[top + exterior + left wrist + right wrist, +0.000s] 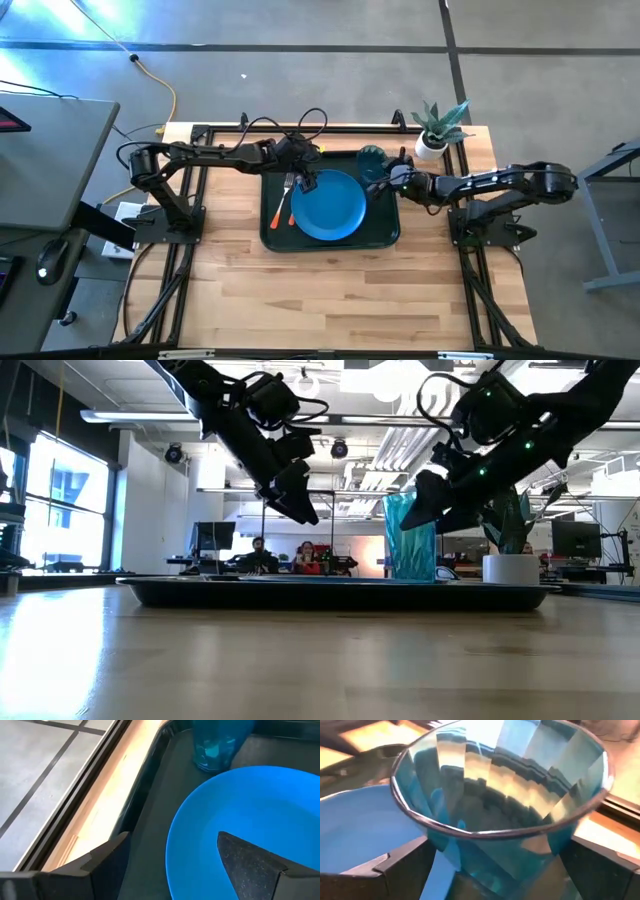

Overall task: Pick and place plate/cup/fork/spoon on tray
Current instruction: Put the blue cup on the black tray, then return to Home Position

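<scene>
Right gripper (pixel 385 184) fingers apart, straddling the upright cup (pixel 372 162) on the tray (pixel 272 236) — left gripper (pixel 308 181) fingers apart, above the plate (pixel 328 205).

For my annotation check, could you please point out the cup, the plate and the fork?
cup (pixel 410 540), low view, on its faceted side wall.
plate (pixel 329 205), high view, on its flat centre.
fork (pixel 288 183), high view, on the tines.

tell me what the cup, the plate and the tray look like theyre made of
The translucent teal faceted cup looks like clear plastic or glass: light and reflections pass through its walls. The round solid-blue plate seems smooth, glossy plastic or melamine, evenly coloured. The dark green rectangular tray looks like matte plastic with a moulded raised rim.
</scene>
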`<state>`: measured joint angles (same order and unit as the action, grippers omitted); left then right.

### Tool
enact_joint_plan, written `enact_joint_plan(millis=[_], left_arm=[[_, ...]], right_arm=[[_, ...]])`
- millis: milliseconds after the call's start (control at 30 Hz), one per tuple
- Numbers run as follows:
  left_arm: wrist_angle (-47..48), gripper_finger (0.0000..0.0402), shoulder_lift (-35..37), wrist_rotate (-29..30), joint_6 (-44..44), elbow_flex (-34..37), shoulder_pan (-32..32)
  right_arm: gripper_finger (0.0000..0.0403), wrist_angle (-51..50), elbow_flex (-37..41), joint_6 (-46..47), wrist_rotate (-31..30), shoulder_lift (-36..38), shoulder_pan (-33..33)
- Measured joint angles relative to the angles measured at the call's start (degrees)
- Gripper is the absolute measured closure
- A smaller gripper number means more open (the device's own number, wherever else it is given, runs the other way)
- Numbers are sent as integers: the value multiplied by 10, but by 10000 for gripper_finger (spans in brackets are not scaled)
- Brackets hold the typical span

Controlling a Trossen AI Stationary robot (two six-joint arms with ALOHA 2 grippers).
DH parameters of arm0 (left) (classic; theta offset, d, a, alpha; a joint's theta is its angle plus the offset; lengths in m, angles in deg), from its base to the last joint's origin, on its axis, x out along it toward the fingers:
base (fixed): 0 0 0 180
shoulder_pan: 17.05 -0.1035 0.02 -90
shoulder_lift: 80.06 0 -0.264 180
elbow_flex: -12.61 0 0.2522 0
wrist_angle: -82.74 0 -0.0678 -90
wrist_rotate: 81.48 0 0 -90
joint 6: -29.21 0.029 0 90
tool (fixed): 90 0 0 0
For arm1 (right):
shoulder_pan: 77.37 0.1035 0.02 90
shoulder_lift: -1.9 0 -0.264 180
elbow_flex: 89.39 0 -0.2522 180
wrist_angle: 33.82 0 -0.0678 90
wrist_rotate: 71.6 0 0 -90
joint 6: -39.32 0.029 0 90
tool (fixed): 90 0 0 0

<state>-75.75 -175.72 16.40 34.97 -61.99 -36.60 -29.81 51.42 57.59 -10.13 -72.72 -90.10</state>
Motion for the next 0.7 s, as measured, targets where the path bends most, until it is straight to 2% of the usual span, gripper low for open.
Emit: enact_joint_plan(millis=[167,267,433,533,700], left_arm=[[3,112,0,0,-2,0,0],[14,112,0,2,-2,0,0],[31,112,0,37,-10,0,-3],[36,112,0,51,-10,0,-7],[37,112,3,52,-1,0,-7]], right_arm=[[3,-43,0,12,10,8,0],[3,-83,0,28,-19,14,0],[4,-154,0,56,-22,65,0],[4,-181,0,66,24,112,0],[4,-206,0,39,138,181,0]])
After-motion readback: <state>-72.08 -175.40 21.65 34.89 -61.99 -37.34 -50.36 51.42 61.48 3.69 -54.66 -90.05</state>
